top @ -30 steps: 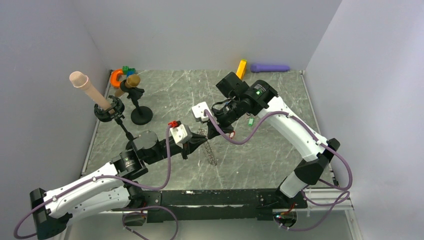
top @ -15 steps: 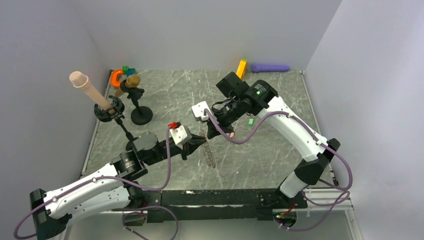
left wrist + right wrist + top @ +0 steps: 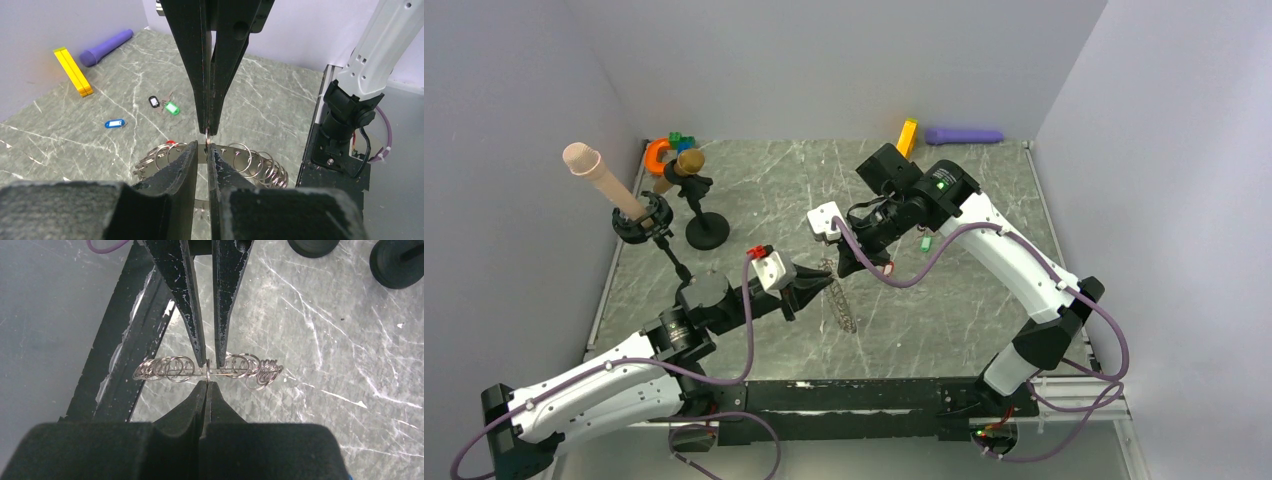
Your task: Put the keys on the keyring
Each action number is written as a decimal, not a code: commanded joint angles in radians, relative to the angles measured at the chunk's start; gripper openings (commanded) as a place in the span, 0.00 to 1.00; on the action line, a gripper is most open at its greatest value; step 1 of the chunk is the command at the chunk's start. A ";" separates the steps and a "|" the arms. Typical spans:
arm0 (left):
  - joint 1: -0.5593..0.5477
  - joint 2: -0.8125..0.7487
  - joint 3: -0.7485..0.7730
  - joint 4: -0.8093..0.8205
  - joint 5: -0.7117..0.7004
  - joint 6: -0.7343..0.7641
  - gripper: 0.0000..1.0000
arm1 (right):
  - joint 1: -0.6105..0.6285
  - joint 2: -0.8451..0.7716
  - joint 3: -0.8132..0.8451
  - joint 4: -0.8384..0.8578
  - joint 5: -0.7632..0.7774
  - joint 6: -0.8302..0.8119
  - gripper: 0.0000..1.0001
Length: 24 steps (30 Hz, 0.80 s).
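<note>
Right gripper pinching the keyring (image 3: 247, 160), no key on it yet
Nearest, the left gripper (image 3: 202, 146) is nearly closed on a keyring link, held midair; the right gripper (image 3: 209, 131) clamps the same link, fully closed. The keys (image 3: 171, 108) lie loose beyond. Next up, I'd guess: pry that link open.

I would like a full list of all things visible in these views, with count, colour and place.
keyring: one, silver, held between the right arm's jaws
keys: three clear; blue key, black key, green key, on the table beyond the keyring
block: one, yellow, far edge
cylinder: one, purple, far edge
stands: two, black, left side
table: one, grey-green marble
left arm: one, white and black, jaws nearly closed on a ring
right arm: one, white and black, jaws shut on a ring
</note>
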State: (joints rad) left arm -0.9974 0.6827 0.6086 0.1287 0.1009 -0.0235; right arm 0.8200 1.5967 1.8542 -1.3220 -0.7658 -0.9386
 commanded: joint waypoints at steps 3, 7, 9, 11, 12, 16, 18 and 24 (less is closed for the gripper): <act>-0.003 0.009 -0.004 0.084 0.007 -0.029 0.19 | 0.001 -0.038 0.016 0.043 -0.040 0.013 0.00; -0.003 0.023 -0.002 0.090 0.014 -0.032 0.19 | 0.001 -0.040 0.019 0.044 -0.043 0.016 0.00; -0.003 0.027 0.000 0.084 0.013 -0.031 0.18 | 0.001 -0.039 0.019 0.045 -0.043 0.017 0.00; -0.003 0.031 0.000 0.081 0.014 -0.032 0.18 | 0.001 -0.041 0.020 0.043 -0.043 0.018 0.00; -0.003 0.029 -0.001 0.079 0.012 -0.032 0.18 | 0.001 -0.041 0.020 0.043 -0.043 0.018 0.00; -0.004 0.024 -0.004 0.076 0.009 -0.032 0.17 | 0.001 -0.042 0.019 0.042 -0.043 0.017 0.00; -0.004 0.024 -0.004 0.078 0.007 -0.030 0.14 | 0.001 -0.042 0.018 0.042 -0.044 0.015 0.00; -0.003 0.041 0.008 0.066 0.013 -0.025 0.07 | 0.001 -0.044 0.017 0.038 -0.047 0.015 0.00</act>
State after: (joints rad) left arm -0.9974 0.7132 0.6079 0.1730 0.1078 -0.0456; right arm 0.8196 1.5955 1.8542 -1.3159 -0.7681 -0.9318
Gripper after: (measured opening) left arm 0.088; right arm 0.011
